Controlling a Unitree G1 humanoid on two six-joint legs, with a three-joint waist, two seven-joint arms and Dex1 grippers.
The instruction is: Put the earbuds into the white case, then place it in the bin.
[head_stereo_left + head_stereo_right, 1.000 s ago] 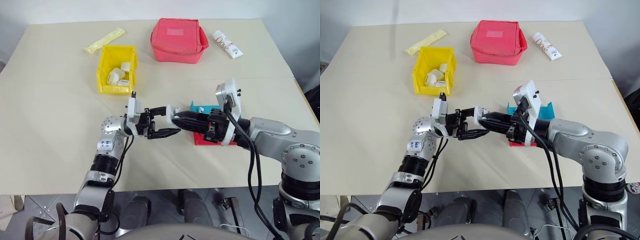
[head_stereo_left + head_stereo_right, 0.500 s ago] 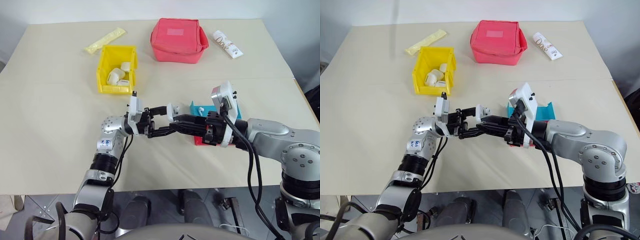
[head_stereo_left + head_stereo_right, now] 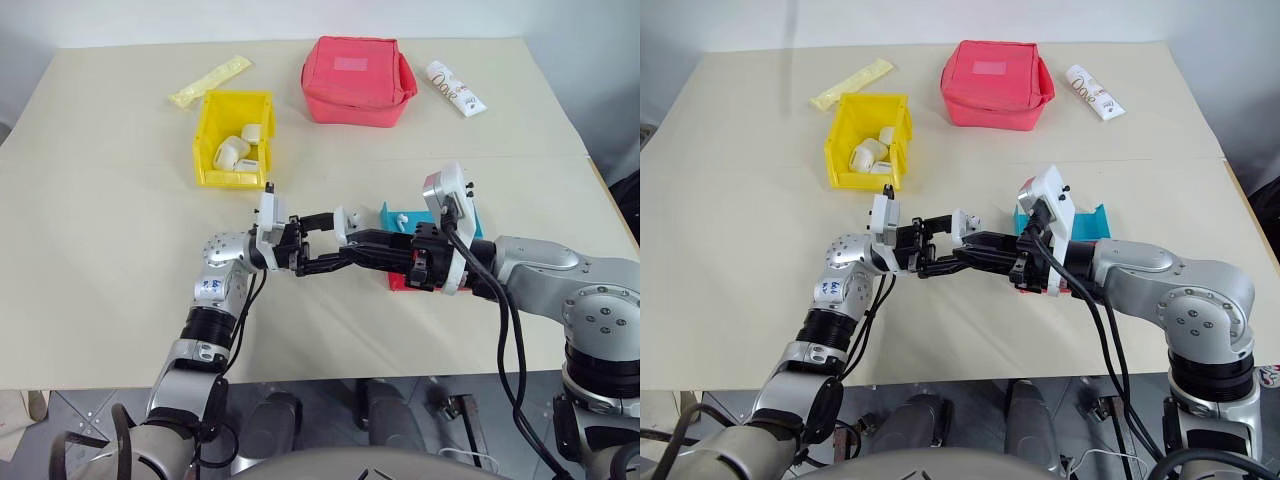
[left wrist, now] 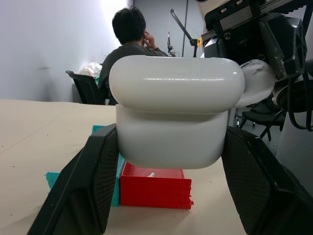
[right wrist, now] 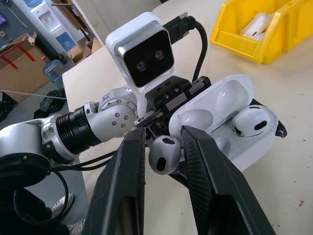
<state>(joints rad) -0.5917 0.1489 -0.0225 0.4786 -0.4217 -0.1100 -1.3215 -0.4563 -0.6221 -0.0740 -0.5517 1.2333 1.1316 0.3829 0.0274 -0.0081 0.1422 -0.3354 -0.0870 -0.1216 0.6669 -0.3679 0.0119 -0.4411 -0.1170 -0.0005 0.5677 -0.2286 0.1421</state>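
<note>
Left eye view looks down on a pale beige table (image 3: pixel 120 250) that runs up to a plain white wall. At the far edge sit a red zip pouch (image 3: pixel 357 80), a white printed tube (image 3: pixel 455 88) and a yellowish packet (image 3: pixel 210 81). The yellow bin (image 3: pixel 234 138) stands nearer, with several white cases already inside it. Close to the right arm are a teal tray (image 3: pixel 398 215) and a small red tray (image 4: pixel 155 186), touching each other. Behind the table, the left wrist view shows a room with black chairs and a person (image 4: pixel 128 41) sitting with their back turned.

The white case (image 4: pixel 176 117) is glossy, with rounded corners, and its hinged lid stands open. It is held up above the middle of the table, clamped by the sides between the two fingers of the left gripper (image 3: pixel 322 243). One earbud (image 5: pixel 253 121) already lies in its socket. The right gripper (image 5: pixel 164 139) pinches the second earbud (image 5: pixel 165 154) between its fingertips, right at the open case.
</note>
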